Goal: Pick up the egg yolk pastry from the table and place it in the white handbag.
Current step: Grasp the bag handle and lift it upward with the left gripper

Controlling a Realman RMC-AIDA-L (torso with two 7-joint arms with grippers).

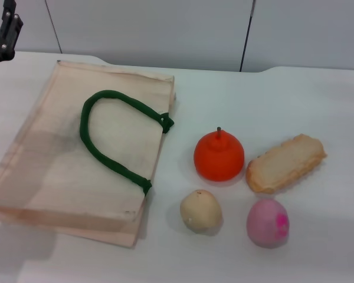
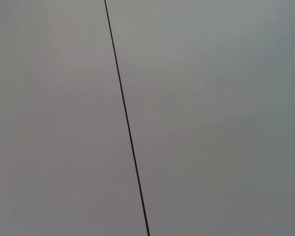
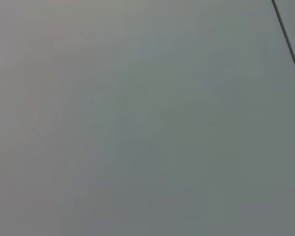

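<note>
From the head view we have the egg yolk pastry (image 1: 200, 210) sitting on the table (image 1: 318, 106), just beside the near right corner of the white handbag (image 1: 59, 171), in front of the orange fruit (image 1: 219, 155) and next to the pink egg-shaped ball (image 1: 268, 222); the toasted bread slice (image 1: 285, 163) lies farther right. We judge the pastry light, soft and crumbly, with a matte skin that should not slip; being round, it may roll, so we would close gently across its widest middle from above, with the fingers dropping into the gaps on either side. The bag lies flat with its green handle (image 1: 109, 138) draped on top; we cannot make out an open mouth, so getting the pastry in looks like the awkward part. The left gripper (image 1: 3, 35) peeks in at the far left corner, cut off by the frame edge; whether it is spread or closed we cannot tell; the right gripper is nowhere to be seen.

Over to the left wrist view: only a grey wall panel (image 2: 211, 123) crossed by a thin dark seam (image 2: 128, 123); no fingers, no table.

Right wrist view: more plain grey panel (image 3: 137, 123), a seam at the edge; nothing of the task appears.
</note>
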